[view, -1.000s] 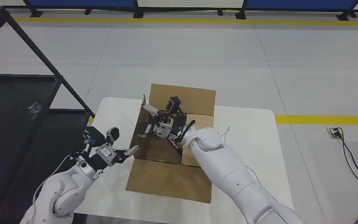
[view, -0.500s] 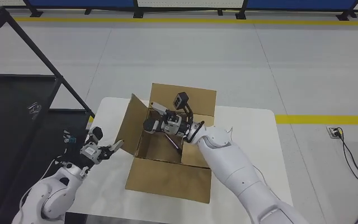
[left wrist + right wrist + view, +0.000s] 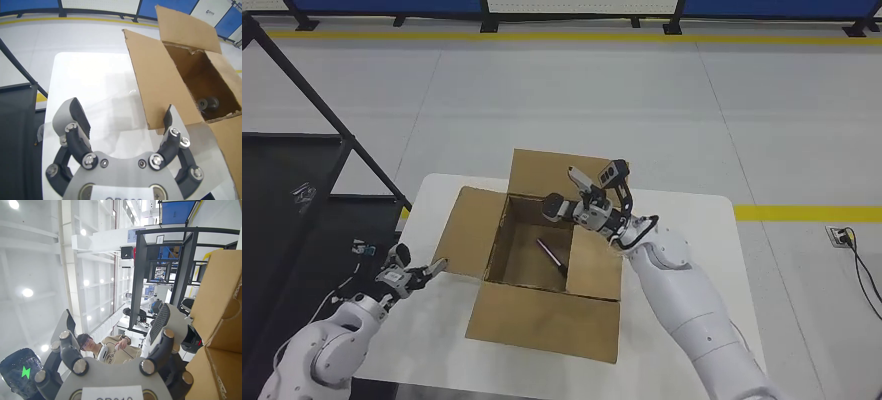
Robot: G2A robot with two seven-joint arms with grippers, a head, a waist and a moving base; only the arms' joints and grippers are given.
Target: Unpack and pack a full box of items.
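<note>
L claw spread, maybe touching box flap.

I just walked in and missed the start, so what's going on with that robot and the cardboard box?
A two-armed robot is working at a cardboard box on a white table. The box's flaps are spread open. The left gripper hovers beside the left flap, jaws open and empty. The right gripper is at the box's far edge, jaws open and empty too. Inside lie a thin dark stick and some dark round parts; nothing is being lifted out.
</note>
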